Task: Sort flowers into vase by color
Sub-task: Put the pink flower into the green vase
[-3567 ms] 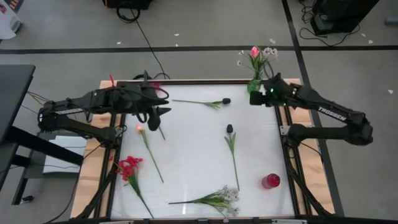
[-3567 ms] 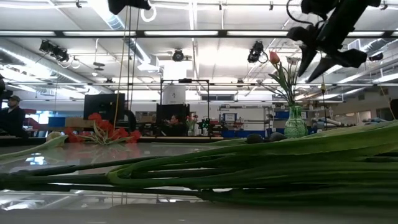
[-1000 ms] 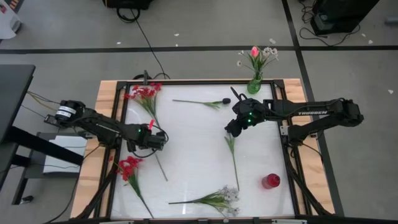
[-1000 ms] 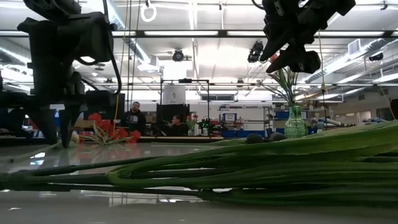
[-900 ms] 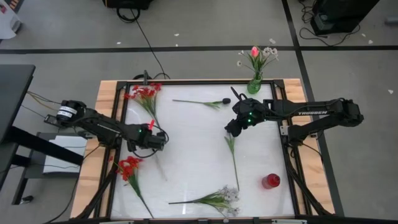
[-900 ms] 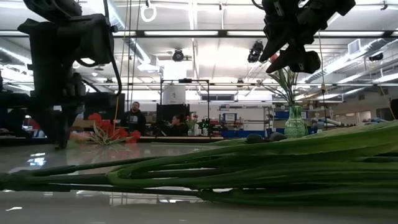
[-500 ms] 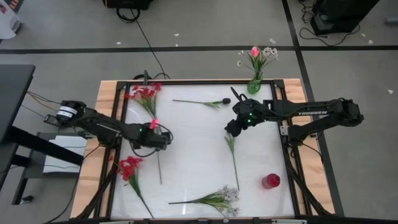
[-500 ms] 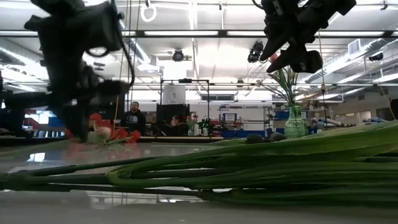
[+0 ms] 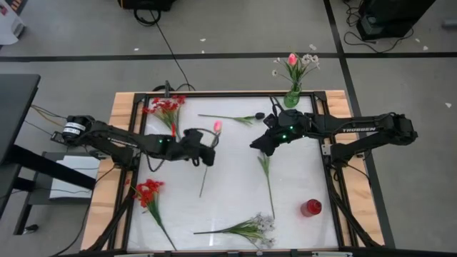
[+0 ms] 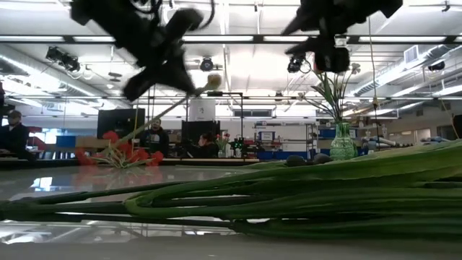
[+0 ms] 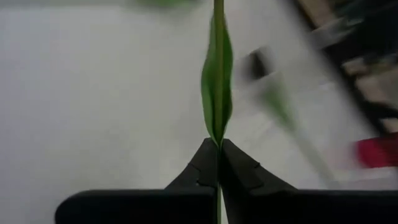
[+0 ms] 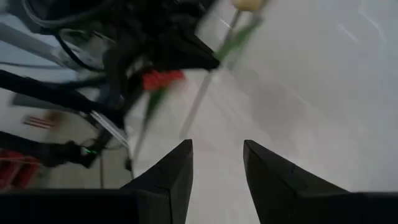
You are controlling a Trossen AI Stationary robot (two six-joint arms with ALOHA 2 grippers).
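The left gripper (image 9: 206, 152) has clamped on the pink tulip's (image 9: 217, 126) stem and lifted it off the table (image 9: 228, 178) toward the middle, so it can go to the far-right vase (image 9: 292, 98), while the right gripper (image 9: 257, 143) waits nearby, empty and parted.

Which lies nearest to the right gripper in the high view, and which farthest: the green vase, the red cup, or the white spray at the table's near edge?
From the right gripper, open above the table's middle:
1. Green vase, at the table's far edge on the right arm's side.
2. Red cup, near the near right corner.
3. White spray, along the near edge; too close to the cup to rank firmly.
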